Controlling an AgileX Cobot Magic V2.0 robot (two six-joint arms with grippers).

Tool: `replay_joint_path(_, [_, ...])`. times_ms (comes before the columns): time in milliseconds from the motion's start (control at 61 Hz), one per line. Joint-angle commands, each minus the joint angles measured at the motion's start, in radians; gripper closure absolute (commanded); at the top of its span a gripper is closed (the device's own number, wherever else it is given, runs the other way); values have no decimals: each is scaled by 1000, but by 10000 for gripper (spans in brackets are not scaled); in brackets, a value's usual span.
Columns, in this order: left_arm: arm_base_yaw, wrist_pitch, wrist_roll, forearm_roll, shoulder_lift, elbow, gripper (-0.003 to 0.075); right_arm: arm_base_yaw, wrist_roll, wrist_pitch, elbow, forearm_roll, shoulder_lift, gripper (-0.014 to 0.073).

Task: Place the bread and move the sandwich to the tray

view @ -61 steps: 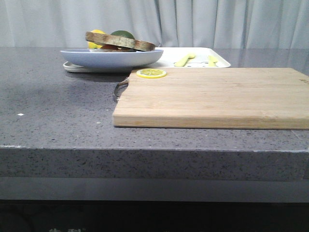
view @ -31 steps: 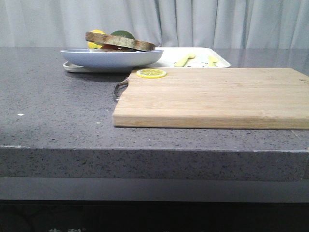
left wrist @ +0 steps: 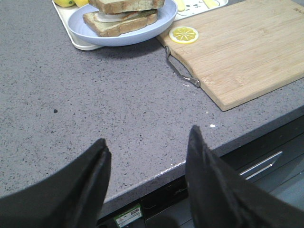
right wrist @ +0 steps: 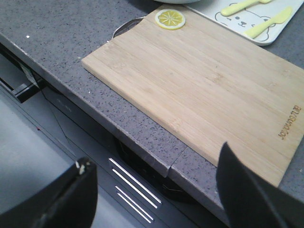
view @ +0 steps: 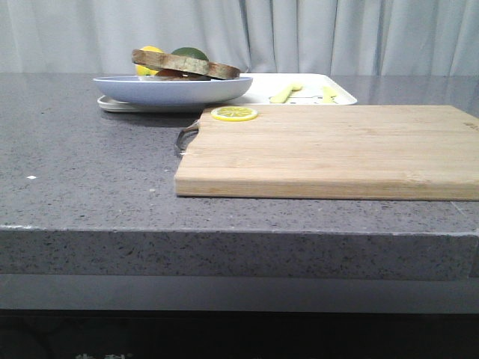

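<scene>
On the pale-blue plate (left wrist: pixel 156 28) a thick brown-crusted bread (left wrist: pixel 126 4) slice lies on top of the sandwich (left wrist: pixel 121 23), whose lower slice shows a strip of egg white. From the front the top bread (view: pixel 187 63) and parts of the sandwich under it show above the plate (view: pixel 172 88). The plate rests on the left end of the cream-white tray (view: pixel 337 97) (right wrist: pixel 270 31). My left gripper (left wrist: pixel 148 135) hangs open and empty over the table's front edge, well short of the plate. My right gripper (right wrist: pixel 154 156) is open and empty off the front edge, near the cutting board.
A wooden cutting board (view: pixel 329 149) with a metal handle (left wrist: pixel 183 73) lies front right, a lemon slice (view: pixel 234 114) on its far left corner. Yellow cutlery (right wrist: pixel 247 5) lies on the tray. Yellow and green fruit (view: pixel 187 52) sits behind the bread. Drawer fronts (right wrist: pixel 133 190) are below the table edge.
</scene>
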Motion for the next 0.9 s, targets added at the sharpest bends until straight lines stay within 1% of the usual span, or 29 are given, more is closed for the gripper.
replay_joint_path(0, [-8,-74,-10,-3,4,-23,395,0,-2,-74,-21,-8,3,127])
replay_joint_path(66, [-8,-78,-10,-3,4,-23,446,0,-2,-74,-21,-8,3,208])
replay_joint_path(213, [-8,-90,-10,-3,4,-23,614,0,-2,-73,-21,-8,3,482])
replay_joint_path(311, [-8,-88,-10,-1,4,-23,711,0,-2,-73,-21,-8,3,604])
replay_joint_path(344, [-8,-88,-10,-1,4,-23,735,0,-2,-73,-21,-8,3,640])
replay_joint_path(377, [-8,-88,-10,-1,4,-23,738,0,-2,-72,-21,-8,3,664])
replay_joint_path(885, [-8,-90,-10,-1,4,-23,738,0,-2,-72,-21,-8,3,662])
